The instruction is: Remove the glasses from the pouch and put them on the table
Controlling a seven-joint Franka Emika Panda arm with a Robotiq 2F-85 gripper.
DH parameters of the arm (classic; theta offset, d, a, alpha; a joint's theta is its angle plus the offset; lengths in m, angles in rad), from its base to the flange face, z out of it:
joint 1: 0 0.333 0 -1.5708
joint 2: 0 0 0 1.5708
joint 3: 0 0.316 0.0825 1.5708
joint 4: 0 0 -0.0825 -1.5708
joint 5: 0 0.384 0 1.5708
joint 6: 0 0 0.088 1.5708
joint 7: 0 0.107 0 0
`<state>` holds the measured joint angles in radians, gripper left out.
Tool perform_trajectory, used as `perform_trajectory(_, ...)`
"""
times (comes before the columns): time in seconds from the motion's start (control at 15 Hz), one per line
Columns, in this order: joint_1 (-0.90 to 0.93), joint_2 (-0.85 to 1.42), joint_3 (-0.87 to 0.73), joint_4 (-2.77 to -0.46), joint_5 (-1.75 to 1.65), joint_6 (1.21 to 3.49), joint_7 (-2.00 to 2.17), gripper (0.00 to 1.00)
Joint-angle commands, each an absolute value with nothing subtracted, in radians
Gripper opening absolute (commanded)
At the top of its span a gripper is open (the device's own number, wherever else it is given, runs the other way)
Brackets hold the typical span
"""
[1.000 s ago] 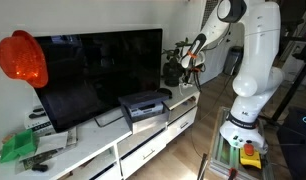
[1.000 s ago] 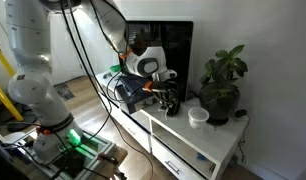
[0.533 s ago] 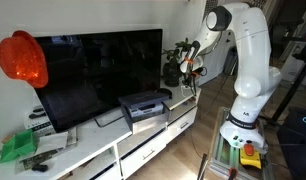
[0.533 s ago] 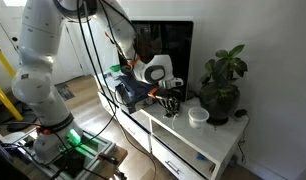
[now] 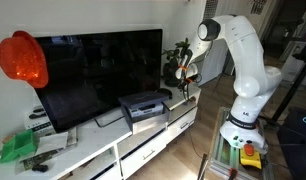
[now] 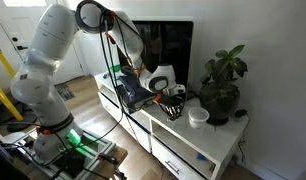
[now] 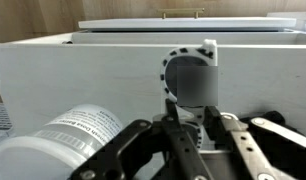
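Lowered since a second ago, gripper (image 6: 171, 101) hangs over white table (image 6: 215, 138); plant (image 6: 223, 85) at three o'clock; jaws seem to pinch something.

Glossy black TV screen (image 5: 105, 62) mirrors the room above the table (image 5: 93, 153), smooth matt white; robot arm (image 5: 245, 60) in shiny plastic.

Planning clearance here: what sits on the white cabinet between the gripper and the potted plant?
A small white bowl, seen in an exterior view, between the gripper and the potted plant.
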<state>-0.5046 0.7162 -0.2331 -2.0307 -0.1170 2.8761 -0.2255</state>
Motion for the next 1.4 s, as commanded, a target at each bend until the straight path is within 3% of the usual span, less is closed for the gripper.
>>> perform_trajectory(0.0,-0.552,0.792,-0.198,-1.943,-0.075,2.905,-0.241,0.07)
perform_trajectory(0.47,-0.583,0.884,-0.153,-1.852,-0.067,2.916,-0.239,0.07)
perform_trajectory(0.53,-0.586,0.894,-0.148,-1.841,-0.065,2.919,-0.239,0.16)
perform_trajectory(0.67,-0.587,0.899,-0.143,-1.833,-0.067,2.928,-0.241,0.56)
perform_trajectory(1.07,-0.563,0.815,-0.162,-1.901,-0.091,2.982,-0.245,0.96)
perform_trajectory(1.33,-0.572,0.707,-0.142,-1.976,-0.097,2.932,-0.283,1.00)
